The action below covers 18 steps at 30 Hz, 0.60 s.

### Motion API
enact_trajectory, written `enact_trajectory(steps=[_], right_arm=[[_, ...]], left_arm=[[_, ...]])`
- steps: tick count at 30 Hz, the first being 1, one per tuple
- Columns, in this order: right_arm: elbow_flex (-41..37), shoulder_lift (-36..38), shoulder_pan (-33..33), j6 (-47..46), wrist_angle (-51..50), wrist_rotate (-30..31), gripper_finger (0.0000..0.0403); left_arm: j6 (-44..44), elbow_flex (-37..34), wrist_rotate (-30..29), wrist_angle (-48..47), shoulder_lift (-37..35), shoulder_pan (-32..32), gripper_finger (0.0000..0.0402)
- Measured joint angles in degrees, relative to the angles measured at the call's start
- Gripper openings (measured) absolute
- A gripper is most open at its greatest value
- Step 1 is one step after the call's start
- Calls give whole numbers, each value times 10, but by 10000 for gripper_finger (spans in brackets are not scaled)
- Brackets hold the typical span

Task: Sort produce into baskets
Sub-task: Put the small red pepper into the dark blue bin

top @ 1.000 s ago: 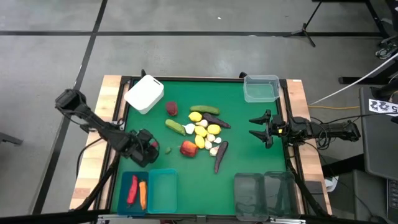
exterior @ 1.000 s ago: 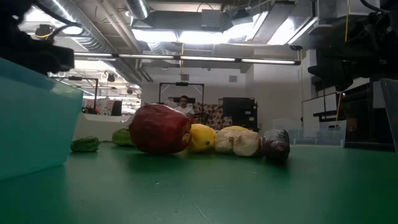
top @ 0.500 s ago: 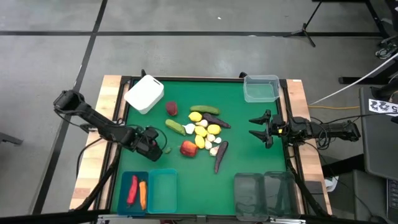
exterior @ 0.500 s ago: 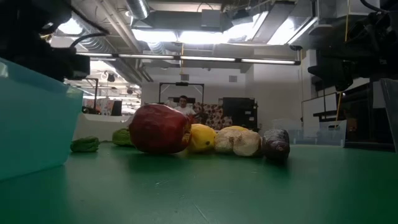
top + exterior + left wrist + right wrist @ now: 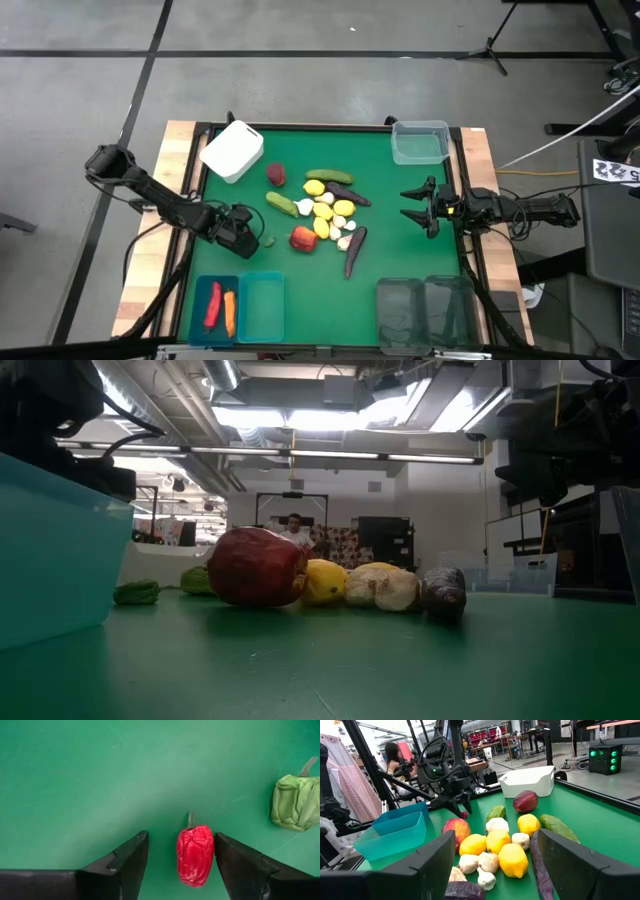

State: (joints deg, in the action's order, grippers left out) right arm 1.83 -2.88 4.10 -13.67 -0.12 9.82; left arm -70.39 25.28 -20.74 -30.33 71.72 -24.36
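Two arms on this table, only the left one busy. At nine o'clock the left gripper (image 5: pixel 243 233) is down on the green mat, jaws apart and straddling a small red pepper (image 5: pixel 195 855); the pepper lies on the mat between the fingers, close against one and not yet pinched. Just beside it sits a small green pepper (image 5: pixel 296 802), untouched. At seven o'clock the teal bin (image 5: pixel 216 309) already holds a red piece and an orange carrot (image 5: pixel 230 312), its twin (image 5: pixel 261 309) bare beside it. The white box (image 5: pixel 232 151) waits at eleven. Dead centre, the pile (image 5: pixel 325 210) of lemons, garlic, cucumbers and eggplants remains to be sorted. Over at three o'clock the right gripper (image 5: pixel 418 207) idles, jaws wide apart. So this looks like the pick: next the jaws should close squarely on the red pepper, lift, and swing to seven o'clock's teal bin
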Motion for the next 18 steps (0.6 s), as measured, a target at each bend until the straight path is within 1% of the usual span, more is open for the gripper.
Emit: enact_trajectory(steps=[10,15,18], right_arm=[[0,0,0,0,0,0,280],[0,0,0,0,0,0,280],[0,0,0,0,0,0,280]], left_arm=[[-8,-1,8,7,1,0,130],[-17,-1,18,11,-9,0,103],[-17,5,35,12,-20,0,91]])
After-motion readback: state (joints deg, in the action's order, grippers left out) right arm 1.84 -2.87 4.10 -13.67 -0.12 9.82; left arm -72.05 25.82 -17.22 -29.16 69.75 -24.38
